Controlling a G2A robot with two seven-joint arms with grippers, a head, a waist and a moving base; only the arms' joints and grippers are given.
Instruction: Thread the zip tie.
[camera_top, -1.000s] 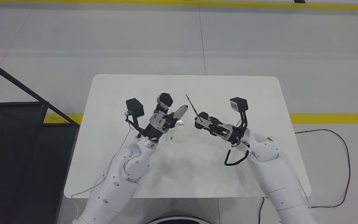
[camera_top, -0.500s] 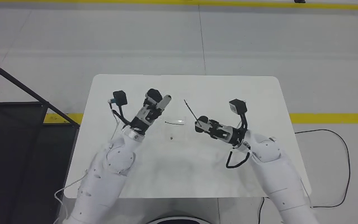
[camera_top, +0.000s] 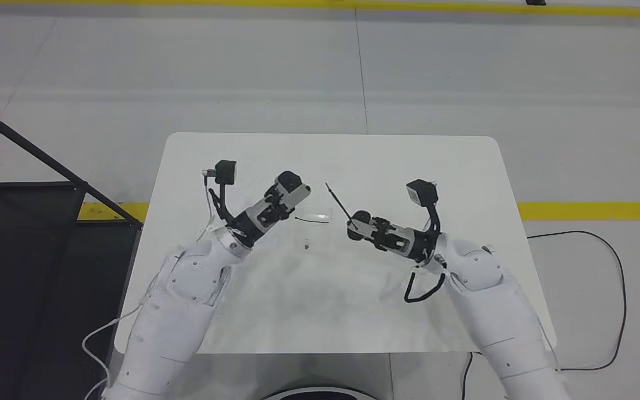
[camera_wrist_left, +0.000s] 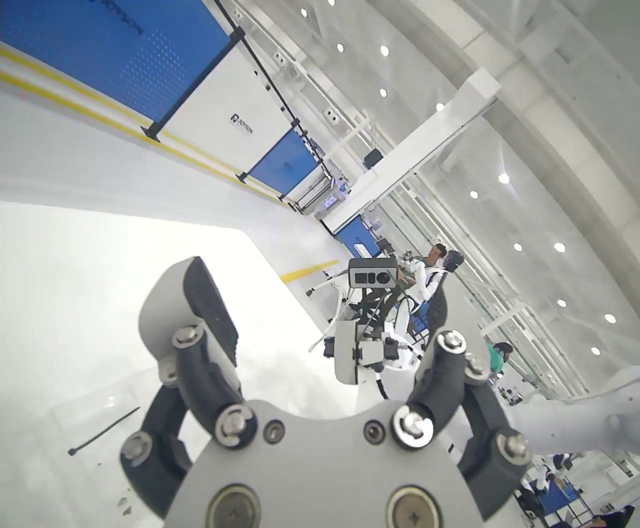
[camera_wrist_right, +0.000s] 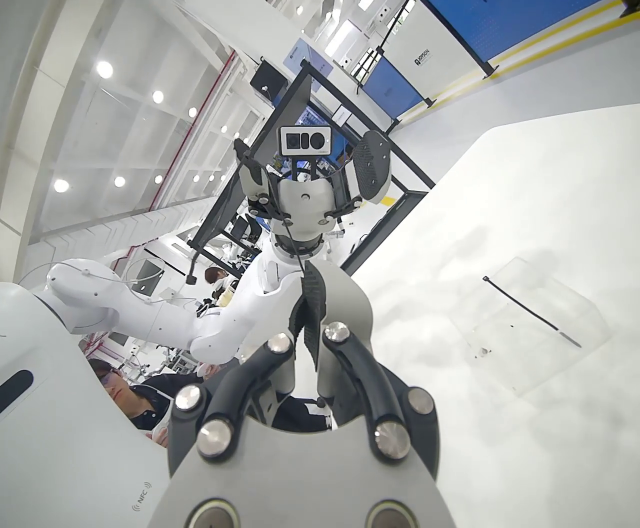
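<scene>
My right gripper (camera_top: 351, 224) (camera_wrist_right: 307, 285) is shut on one black zip tie (camera_top: 338, 200), which sticks up and away from it over the middle of the table. A second black zip tie (camera_top: 305, 217) (camera_wrist_right: 530, 312) (camera_wrist_left: 102, 432) lies flat on a clear sheet (camera_wrist_right: 550, 355) between the arms. My left gripper (camera_top: 289, 190) (camera_wrist_left: 325, 310) hangs just left of that sheet, raised off the table. It is open with nothing between its fingers, and it faces the right gripper.
The white table (camera_top: 420, 300) has rounded corners and bare surface all round the arms. A dark framed panel (camera_top: 40, 260) stands beside its left edge. A yellow floor line (camera_top: 580, 211) runs past the right edge.
My left gripper has drawn back to the left from beside the held zip tie, uncovering the clear sheet and the tie on it. The right gripper has barely moved.
</scene>
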